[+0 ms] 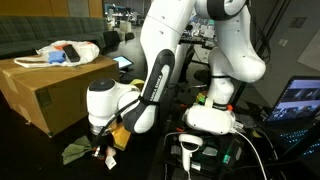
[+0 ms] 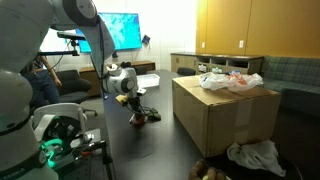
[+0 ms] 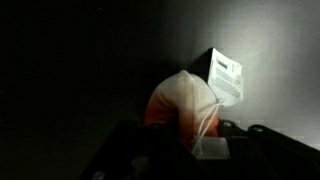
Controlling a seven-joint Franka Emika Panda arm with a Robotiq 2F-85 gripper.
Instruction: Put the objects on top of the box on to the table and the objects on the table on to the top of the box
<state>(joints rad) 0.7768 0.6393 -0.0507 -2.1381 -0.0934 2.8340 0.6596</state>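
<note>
Your fingers (image 3: 130,150) show only as dark shapes along the lower edge of the wrist view, either side of a soft, pale orange-and-white fabric lump (image 3: 185,105) with a white printed tag (image 3: 225,75). Whether they are apart or already pinching it cannot be told from these views, so treat the grasp as unconfirmed. The lump lies on the flat black table (image 3: 70,60), right under the gripper (image 1: 103,132), which hangs low over it in both exterior views. This looks like the pick of a table item bound for the box, early in the task. Close on the bulk of the fabric rather than the tag, lift straight up, and check that the lump comes clear of the table before you swing. Rise well above the box's top edge before crossing. The lump's own green leafy top sticks out beside it, and more pieces are visible on the table. Further off stands one large brown cardboard box (image 1: 45,95), taped shut. On its top sits a heap (image 1: 65,52) of white crumpled plastic with blue and reddish patches, too tangled to count.
</note>
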